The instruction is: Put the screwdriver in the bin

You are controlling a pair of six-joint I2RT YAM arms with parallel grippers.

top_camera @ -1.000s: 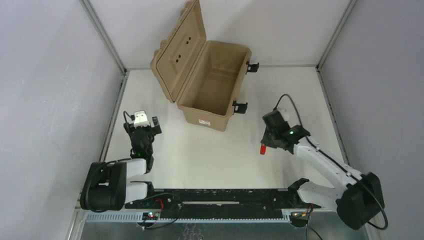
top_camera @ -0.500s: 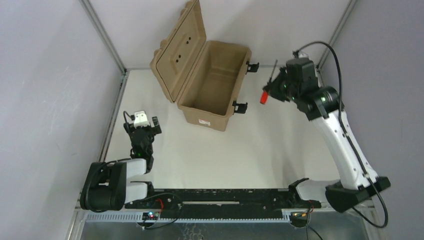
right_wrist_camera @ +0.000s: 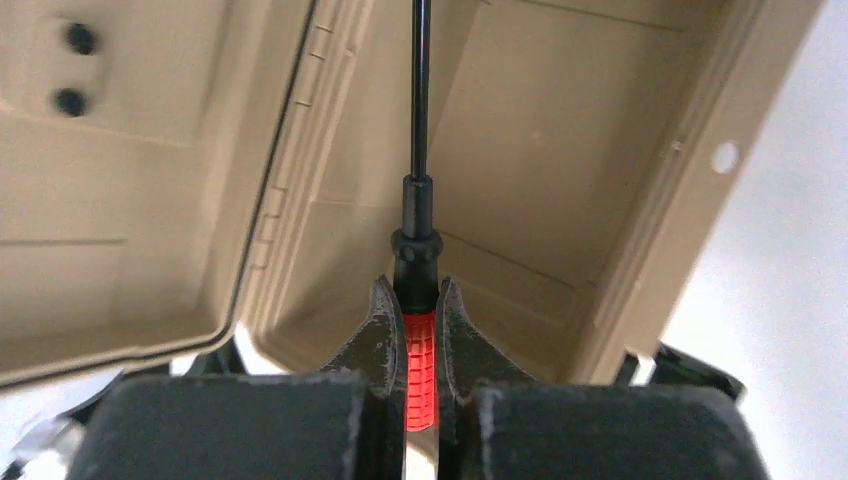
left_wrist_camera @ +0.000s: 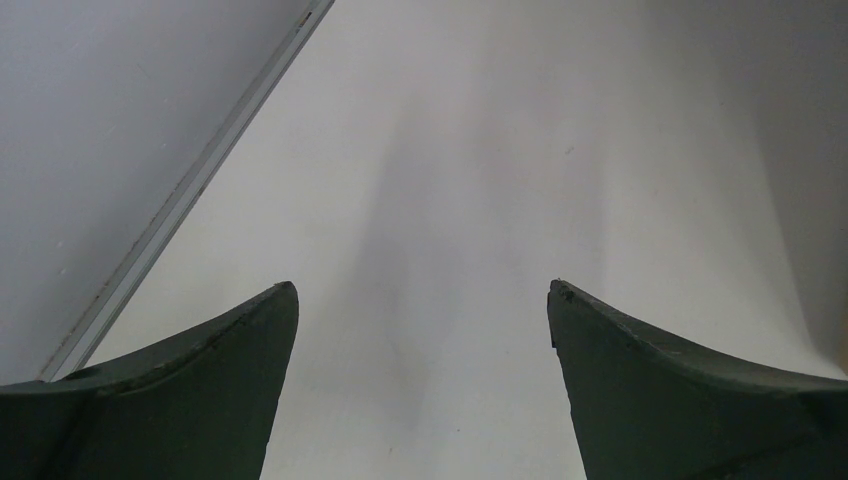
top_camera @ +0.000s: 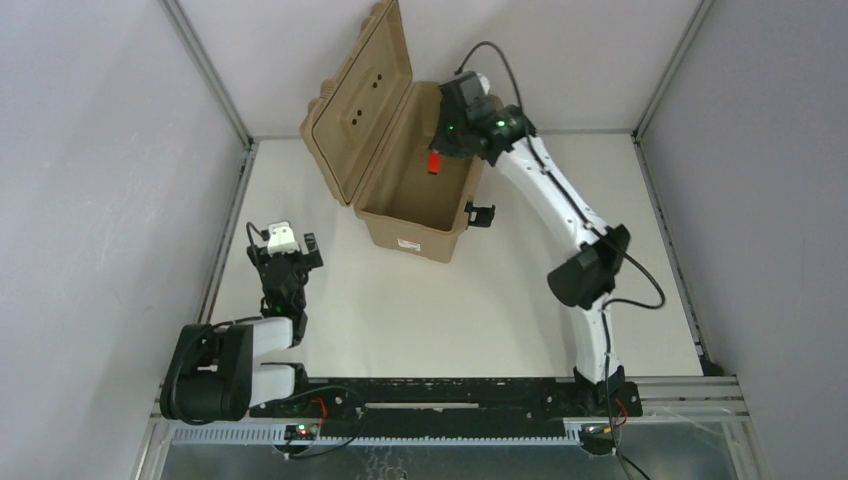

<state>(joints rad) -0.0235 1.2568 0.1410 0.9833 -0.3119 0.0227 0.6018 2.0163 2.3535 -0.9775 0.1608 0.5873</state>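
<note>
The right gripper point(right_wrist_camera: 412, 300) pinches the screwdriver point(right_wrist_camera: 415, 215) by its red handle, the shaft pointing ahead into the open bin point(right_wrist_camera: 520, 130), a grip hidden overhead, where only red shows above the bin's interior.

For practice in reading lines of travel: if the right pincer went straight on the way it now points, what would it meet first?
The screwdriver held in the right pincer would lead, probably touching the inside of the open bin first, at its wall or floor; depth is unclear.
</note>
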